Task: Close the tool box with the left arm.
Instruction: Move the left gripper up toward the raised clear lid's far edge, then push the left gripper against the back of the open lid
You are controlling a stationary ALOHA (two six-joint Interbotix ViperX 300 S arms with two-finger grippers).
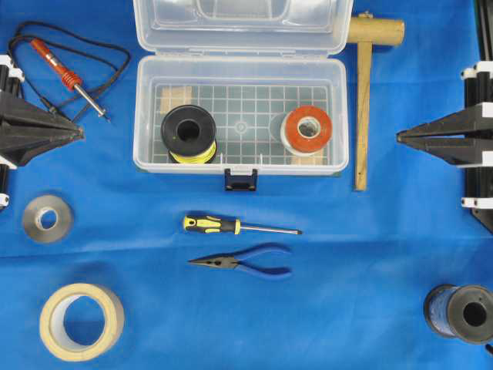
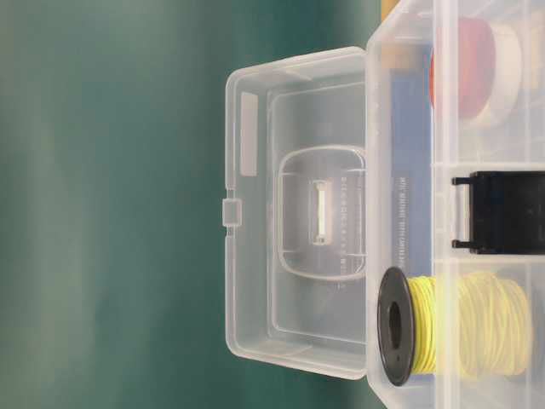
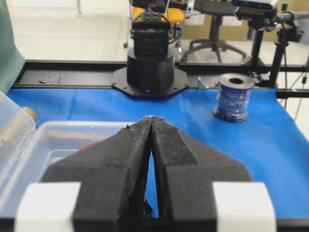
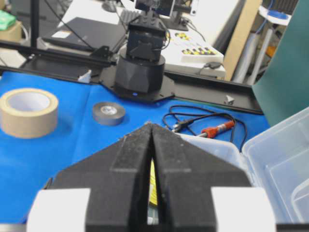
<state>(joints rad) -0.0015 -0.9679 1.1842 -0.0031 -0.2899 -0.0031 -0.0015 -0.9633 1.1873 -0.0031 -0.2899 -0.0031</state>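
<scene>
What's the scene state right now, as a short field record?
box: large clear plastic tool box, lid open, tipped back
contents: black spool of yellow wire; orange-faced spool
latch: dark blue front latch, unfastened
left claw: shut, left of box, not touching it
right claw: shut, right of box, empty
nearby: wooden mallet beside the box
</scene>
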